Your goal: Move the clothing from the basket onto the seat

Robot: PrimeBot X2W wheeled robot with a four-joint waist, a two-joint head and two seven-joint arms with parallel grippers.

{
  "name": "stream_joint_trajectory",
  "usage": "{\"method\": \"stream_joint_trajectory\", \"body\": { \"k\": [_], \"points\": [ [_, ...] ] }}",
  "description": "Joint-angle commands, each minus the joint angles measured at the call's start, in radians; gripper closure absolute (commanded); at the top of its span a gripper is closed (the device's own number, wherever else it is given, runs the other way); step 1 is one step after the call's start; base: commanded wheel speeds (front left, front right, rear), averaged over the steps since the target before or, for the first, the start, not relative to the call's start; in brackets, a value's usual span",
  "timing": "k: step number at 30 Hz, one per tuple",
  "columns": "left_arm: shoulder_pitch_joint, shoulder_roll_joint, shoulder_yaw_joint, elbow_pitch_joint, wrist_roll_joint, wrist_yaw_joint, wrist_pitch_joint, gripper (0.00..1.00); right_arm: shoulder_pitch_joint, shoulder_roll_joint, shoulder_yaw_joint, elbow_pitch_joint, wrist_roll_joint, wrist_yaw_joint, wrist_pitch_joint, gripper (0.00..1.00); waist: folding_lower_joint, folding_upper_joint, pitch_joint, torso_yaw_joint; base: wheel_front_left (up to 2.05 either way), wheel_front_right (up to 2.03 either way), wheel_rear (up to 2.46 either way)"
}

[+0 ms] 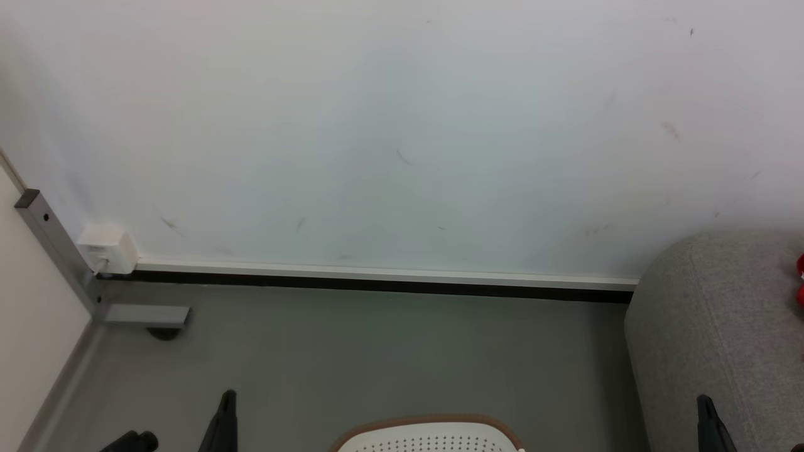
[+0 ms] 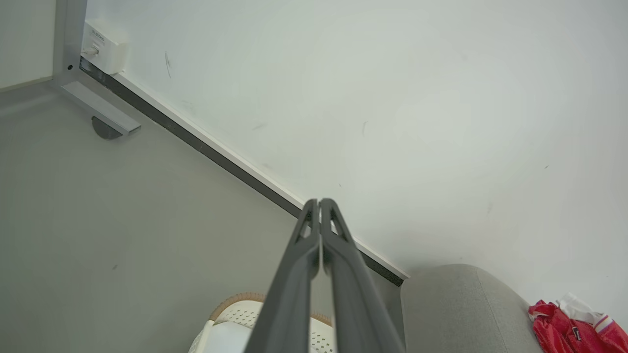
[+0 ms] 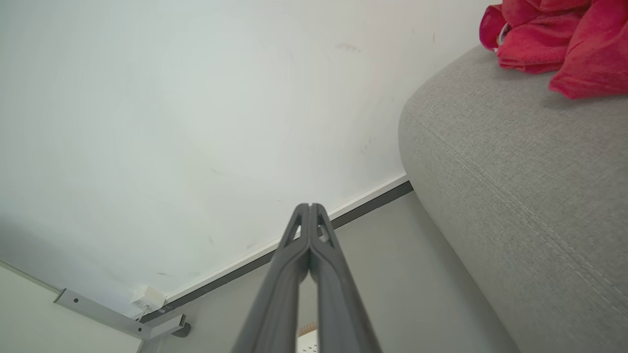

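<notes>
We judge the clothing soft, light and limp; we would pinch a raised fold, not a flat layer. It lies heaped on the seat, near the wall. The inside of the basket is mostly hidden, so more pieces may sit there. On the left gripper and right gripper, the fingers are pressed together, holding and touching nothing.

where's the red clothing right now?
The clothing lies on the grey seat near the wall, at the top right of the right wrist view and the right edge of the head view.
</notes>
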Motion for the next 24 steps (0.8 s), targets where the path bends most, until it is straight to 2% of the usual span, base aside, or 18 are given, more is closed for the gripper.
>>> {"method": "stream_joint_trajectory", "body": {
  "k": [1,24],
  "points": [
    [-0.028,0.004,0.009,-0.020,-0.047,0.000,0.012,1.00,-0.031,-0.010,-0.006,-0.019,0.044,-0.001,0.009,1.00,0.0000,-0.0001,0.001,-0.001,0.00,0.00,0.00],
    [-0.049,0.003,0.049,-0.062,-0.331,-0.001,0.085,1.00,-0.075,-0.013,-0.023,-0.030,0.318,-0.001,0.080,1.00,0.0000,-0.0001,0.017,-0.012,0.00,0.00,0.00]
  ]
}}
